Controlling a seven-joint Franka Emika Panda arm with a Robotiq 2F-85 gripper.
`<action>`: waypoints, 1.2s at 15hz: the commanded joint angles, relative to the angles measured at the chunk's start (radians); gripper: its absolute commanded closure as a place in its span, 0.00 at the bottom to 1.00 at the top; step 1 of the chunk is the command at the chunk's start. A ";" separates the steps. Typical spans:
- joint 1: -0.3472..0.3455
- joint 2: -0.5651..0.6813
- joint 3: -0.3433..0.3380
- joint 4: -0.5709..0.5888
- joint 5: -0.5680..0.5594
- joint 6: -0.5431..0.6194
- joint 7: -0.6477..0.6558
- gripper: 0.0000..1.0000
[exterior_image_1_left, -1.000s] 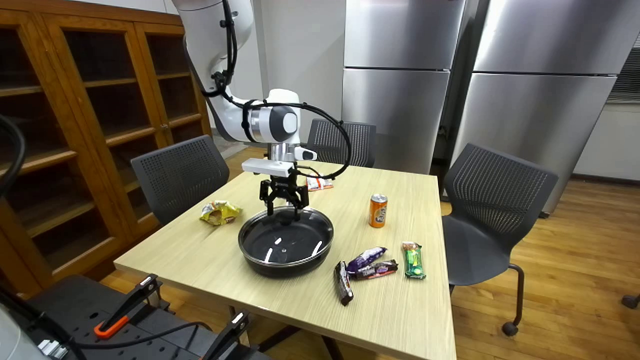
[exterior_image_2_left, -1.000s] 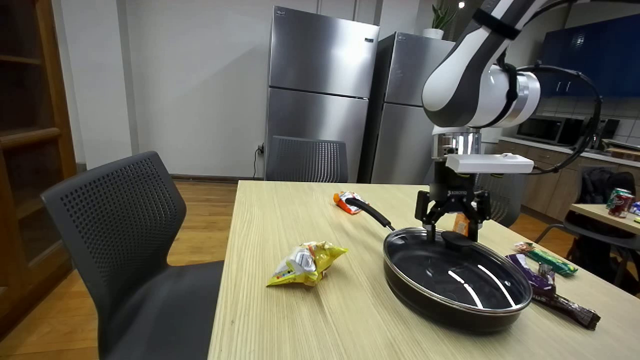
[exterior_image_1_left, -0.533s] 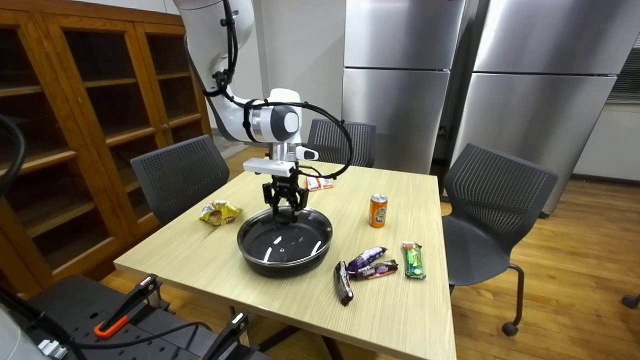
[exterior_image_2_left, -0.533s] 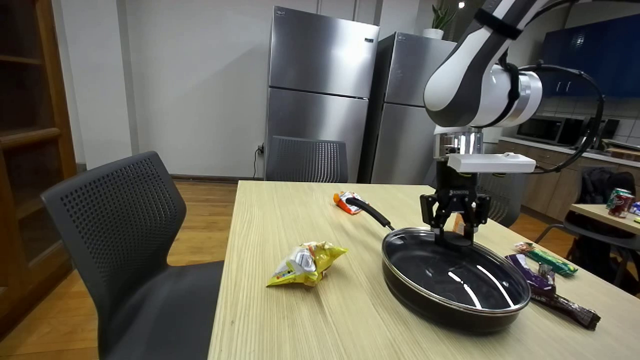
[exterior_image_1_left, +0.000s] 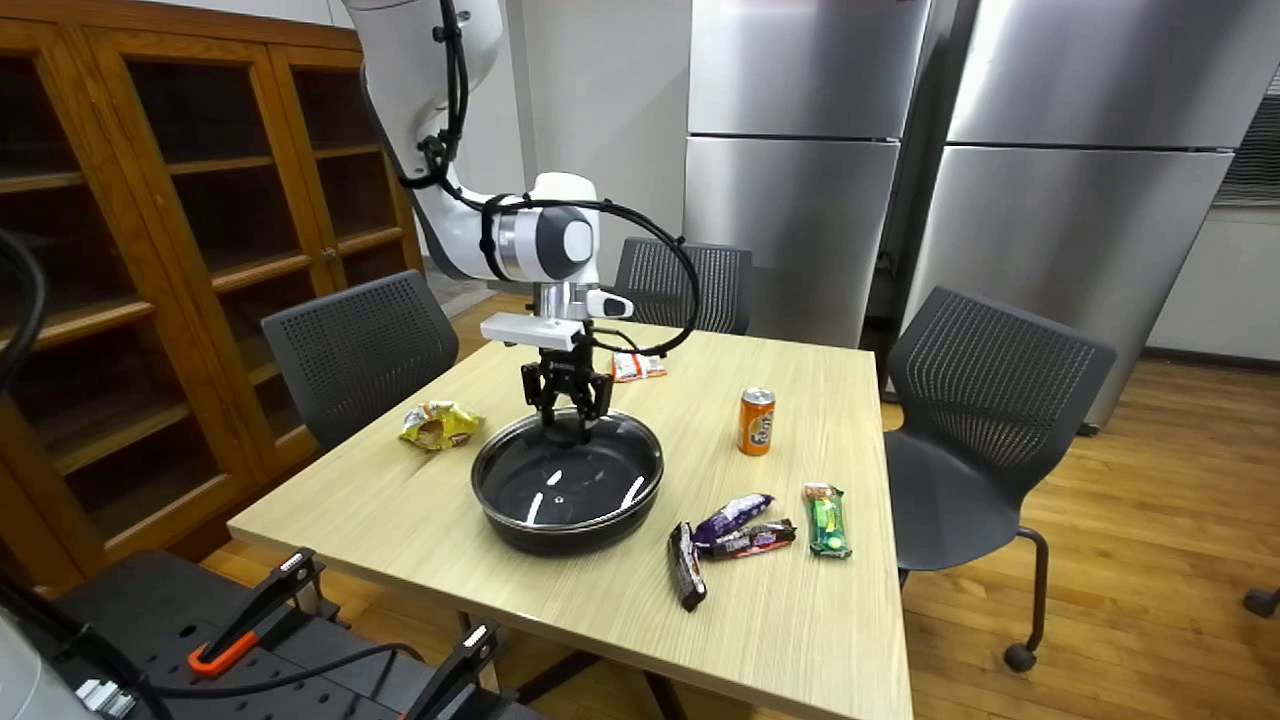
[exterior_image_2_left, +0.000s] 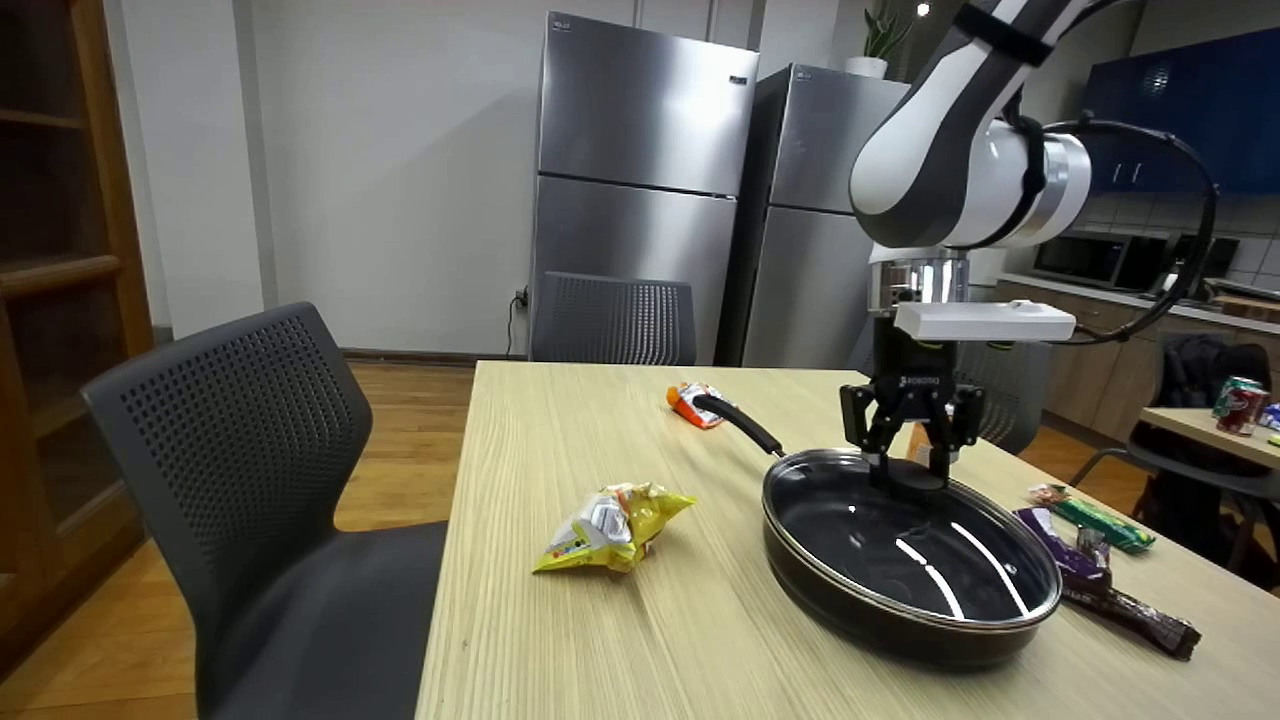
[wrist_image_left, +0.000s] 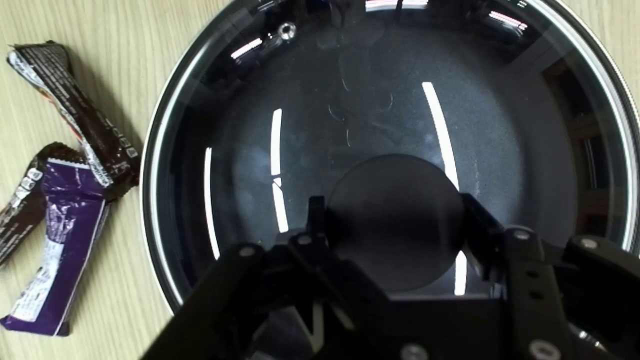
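Pincer (exterior_image_2_left: 908, 468) inward onto knob (wrist_image_left: 395, 222) (lid (exterior_image_2_left: 905, 545) atop pan (exterior_image_2_left: 900, 638))

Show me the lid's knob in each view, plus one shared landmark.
In an exterior view: knob slightly left of and below centre.
In an exterior view: knob right of and below centre.
In the wrist view: knob right of and below centre, held by the pincer.
Landmark: purple-wrapped bar, right of the knob in both exterior views, left in the wrist view.

Brightly lit | glare streaks on round clear-glass lid (wrist_image_left: 390, 115) | soft shadow beside brown foil-wrapped bar (wrist_image_left: 80, 110) | black metal gripper (wrist_image_left: 394, 220) underlit
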 joint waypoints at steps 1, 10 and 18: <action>0.033 -0.114 -0.009 -0.099 0.002 0.013 0.066 0.61; 0.129 -0.233 -0.018 -0.199 -0.025 0.024 0.220 0.61; 0.236 -0.259 -0.005 -0.193 -0.069 -0.015 0.322 0.61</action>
